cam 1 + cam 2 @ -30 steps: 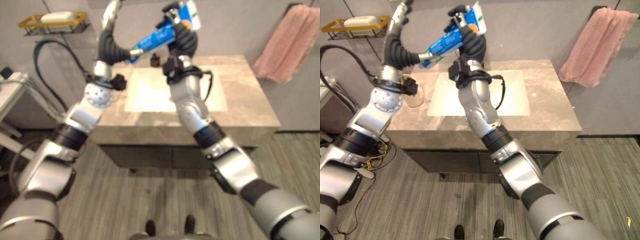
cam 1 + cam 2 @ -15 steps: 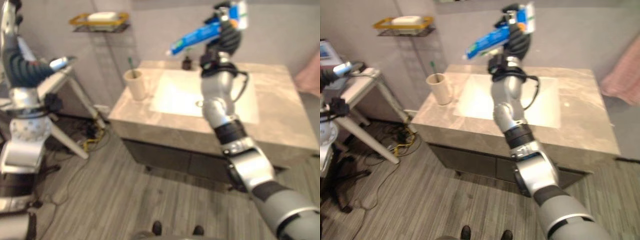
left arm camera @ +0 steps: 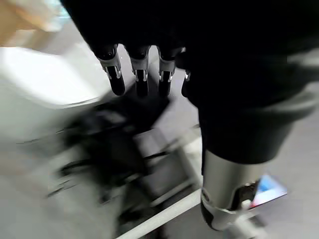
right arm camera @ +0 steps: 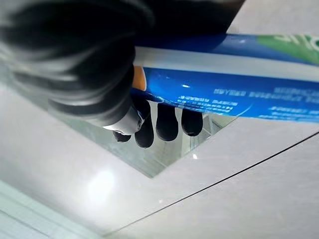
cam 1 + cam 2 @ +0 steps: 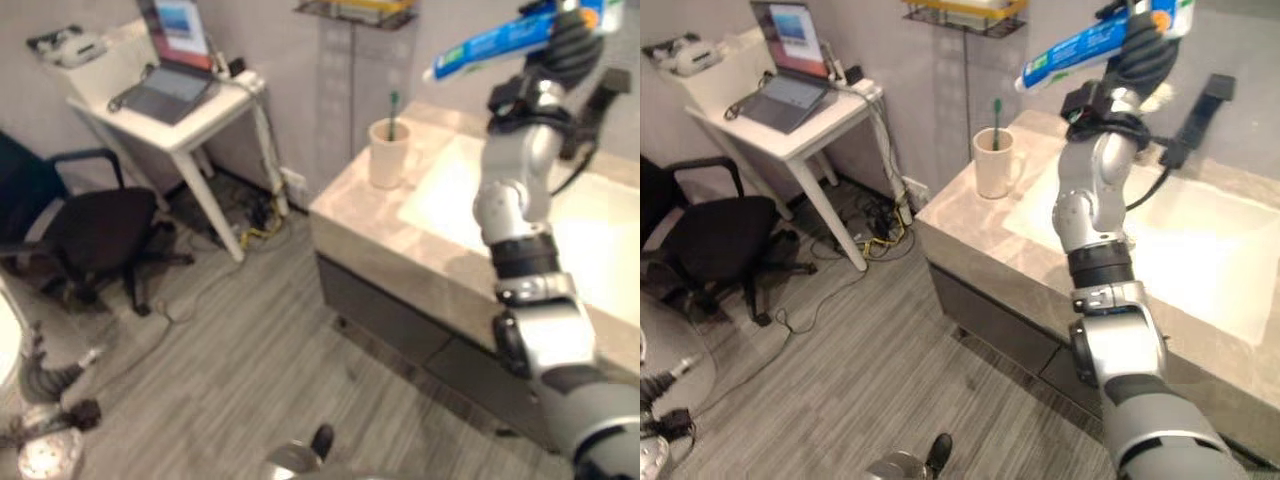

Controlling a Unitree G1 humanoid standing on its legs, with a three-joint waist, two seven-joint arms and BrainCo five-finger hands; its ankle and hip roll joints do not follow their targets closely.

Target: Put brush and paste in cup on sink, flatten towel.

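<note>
Left eye view: the right hand [image 5: 568,45] clasps a blue toothpaste tube [image 5: 490,42] high over the grey stone counter [image 5: 400,225], at 2 o'clock from the beige cup [image 5: 386,155] holding a green toothbrush [image 5: 393,103].

Right wrist view: its fingers [image 4: 167,121] curl around the tube.

Left wrist view: the left hand [image 3: 142,74] moves fast, spread open, empty.

The paste step is underway; next, I judge, lower the tube into the cup.

No legible print on tube [image 4: 239,94].
</note>
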